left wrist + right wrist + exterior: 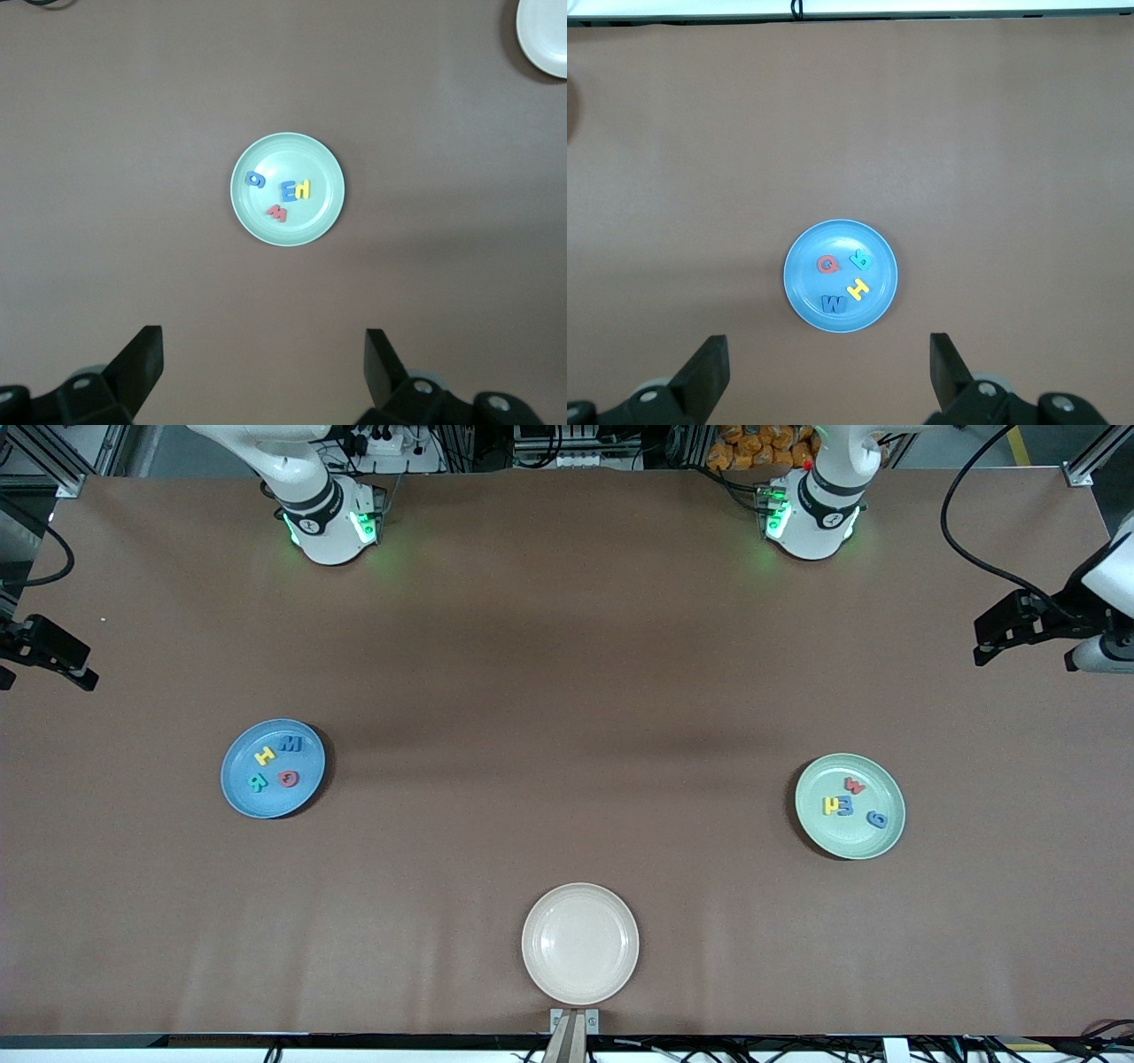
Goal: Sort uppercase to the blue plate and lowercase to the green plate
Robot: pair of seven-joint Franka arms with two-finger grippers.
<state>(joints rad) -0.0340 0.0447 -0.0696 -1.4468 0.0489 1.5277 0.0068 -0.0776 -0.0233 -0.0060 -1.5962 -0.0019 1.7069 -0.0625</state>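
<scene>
While both arms wait drawn back to the side edges, the brown tabletop (567,646) carries three plates and little else. Toward the right arm's end lies the blue plate (273,769), holding the uppercase (276,763) letters: a blue M, a yellow H, a green R and a red Q, all apart from one another inside the rim. At the middle of the edge nearest the front camera sits a cream plate (580,942), with nothing on it. Toward the left arm's end lies the green plate (850,806), holding the lowercase (850,803) letters: a red w, a yellow one touching a blue m, and a blue a nearer the rim. Cables and aluminium framing line the edge where the white bases stand.

The right gripper (828,376) hangs high over the blue plate, jaws spread wide and holding nothing. The left gripper (264,372) hangs high over the green plate, jaws likewise wide and holding nothing.
</scene>
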